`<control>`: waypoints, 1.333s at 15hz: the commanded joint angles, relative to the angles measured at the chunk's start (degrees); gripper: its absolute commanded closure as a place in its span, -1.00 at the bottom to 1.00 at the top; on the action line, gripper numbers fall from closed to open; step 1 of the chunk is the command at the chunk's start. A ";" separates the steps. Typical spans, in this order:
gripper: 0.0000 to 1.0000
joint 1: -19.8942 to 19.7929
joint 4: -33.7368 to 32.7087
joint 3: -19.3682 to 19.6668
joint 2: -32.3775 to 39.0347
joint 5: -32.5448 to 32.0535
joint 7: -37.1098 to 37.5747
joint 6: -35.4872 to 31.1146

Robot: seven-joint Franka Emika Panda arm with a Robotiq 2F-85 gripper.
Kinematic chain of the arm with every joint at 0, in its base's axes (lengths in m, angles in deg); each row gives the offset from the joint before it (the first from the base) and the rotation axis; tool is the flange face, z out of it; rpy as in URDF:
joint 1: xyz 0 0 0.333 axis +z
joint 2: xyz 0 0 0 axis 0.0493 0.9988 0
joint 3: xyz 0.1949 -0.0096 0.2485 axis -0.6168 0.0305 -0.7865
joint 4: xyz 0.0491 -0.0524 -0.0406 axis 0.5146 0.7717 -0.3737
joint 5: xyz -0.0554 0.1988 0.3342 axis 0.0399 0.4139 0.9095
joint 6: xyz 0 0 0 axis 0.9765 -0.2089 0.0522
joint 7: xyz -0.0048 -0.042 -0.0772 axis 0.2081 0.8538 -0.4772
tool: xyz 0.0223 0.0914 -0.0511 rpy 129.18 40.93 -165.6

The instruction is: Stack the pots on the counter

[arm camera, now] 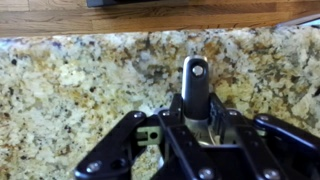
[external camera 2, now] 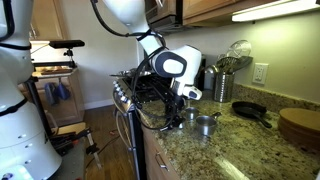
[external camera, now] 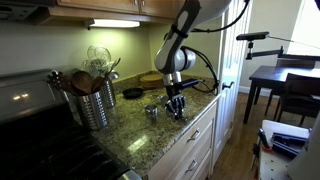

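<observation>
Noting the gripper (external camera: 176,104) low on the counter (external camera: 140,140), close to its front edge, with the free pot (external camera: 152,111) standing just beside it, between the claw and the black pan (external camera: 132,93) nearer the back edge. We judge the step in hand to be taking the second pot, whose handle (arm camera: 195,85) runs out from between the jaws toward the front edge. To do it well we would want a firm bite at the handle root, a straight lift that keeps the bowl level, then a short carry and a slow lowering square over the free pot. The claw is clenched on the handle, not merely straddling it. The second pot's bowl is hidden under the linkage in the wrist view and lost against the fingers in the first exterior view, though it shows beside the claw in the second; the free pot is out of the wrist view.
</observation>
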 commanded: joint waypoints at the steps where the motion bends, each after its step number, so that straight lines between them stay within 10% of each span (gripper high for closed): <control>1: 0.85 -0.70 1.64 0.03 -1.47 -0.86 1.85 -1.45; 20: 0.85 -0.75 -3.89 0.61 -3.60 -0.96 3.02 -0.23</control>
